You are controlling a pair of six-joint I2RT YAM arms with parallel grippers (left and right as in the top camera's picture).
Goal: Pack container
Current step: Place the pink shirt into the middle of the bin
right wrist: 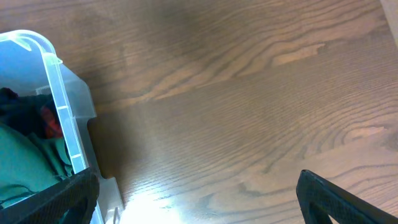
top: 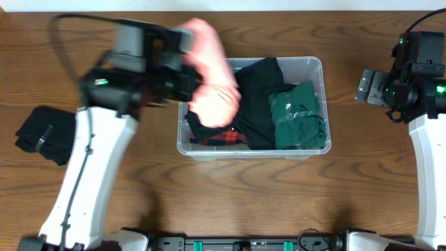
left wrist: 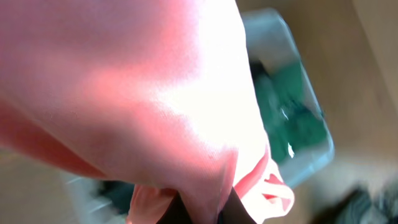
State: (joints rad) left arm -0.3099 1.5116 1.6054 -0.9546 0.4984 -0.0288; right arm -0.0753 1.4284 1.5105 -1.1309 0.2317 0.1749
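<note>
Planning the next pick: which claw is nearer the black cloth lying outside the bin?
Left. The left claw, holding a pink cloth, is over the container's left end, right of the black cloth; the right claw sits open beyond the container's right end.

Pink cloth (top: 212,73) at left hand (top: 182,75), over container (top: 306,61) left end

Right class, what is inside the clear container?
A green garment, a black garment and red plaid fabric. The pink cloth hanging above hides the container's left part.
</note>
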